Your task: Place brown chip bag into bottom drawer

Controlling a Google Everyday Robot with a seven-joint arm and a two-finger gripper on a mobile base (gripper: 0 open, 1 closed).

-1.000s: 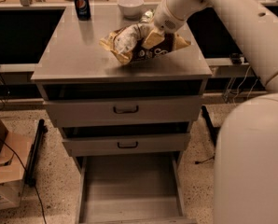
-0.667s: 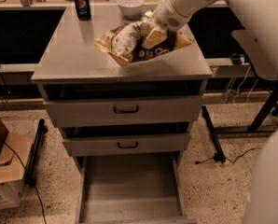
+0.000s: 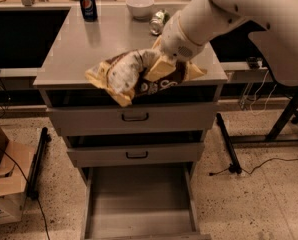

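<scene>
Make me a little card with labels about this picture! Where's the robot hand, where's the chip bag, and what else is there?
gripper: over the cabinet's front edge, jaws shut on the bag
brown chip bag: held up in the air, above the top drawer's face
bottom drawer: pulled open, bare grey floor showing
cabinet top: blue soda can, white bowl and small shiny bottle at the back
</scene>
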